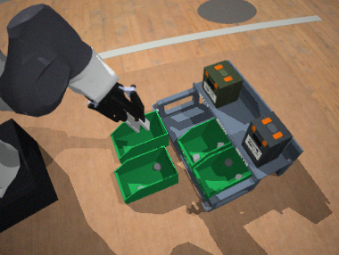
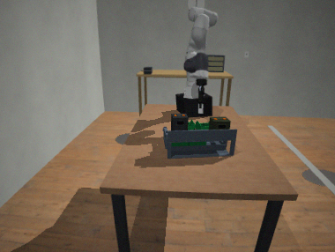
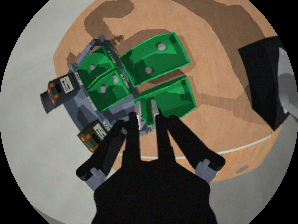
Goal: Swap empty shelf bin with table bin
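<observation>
Two green open bins stand side by side on the table. The farther one (image 1: 140,135) looks empty; it also shows in the wrist view (image 3: 169,99). The nearer one (image 1: 147,175) holds two small grey parts (image 1: 157,167). My gripper (image 1: 138,124) hangs over the far rim of the empty-looking bin with its fingers a little apart and nothing gripped; it also shows in the wrist view (image 3: 148,121). The grey shelf (image 1: 232,134) stands to the right with two more green bins (image 1: 202,140) (image 1: 223,168), both with parts in them. The shelf's far slot (image 1: 183,115) looks vacant.
Two dark boxes with orange tabs (image 1: 223,82) (image 1: 267,140) sit on the shelf's upper board. My black base block (image 1: 20,174) stands at the left. In the exterior view the shelf (image 2: 199,142) hides the bins on the table.
</observation>
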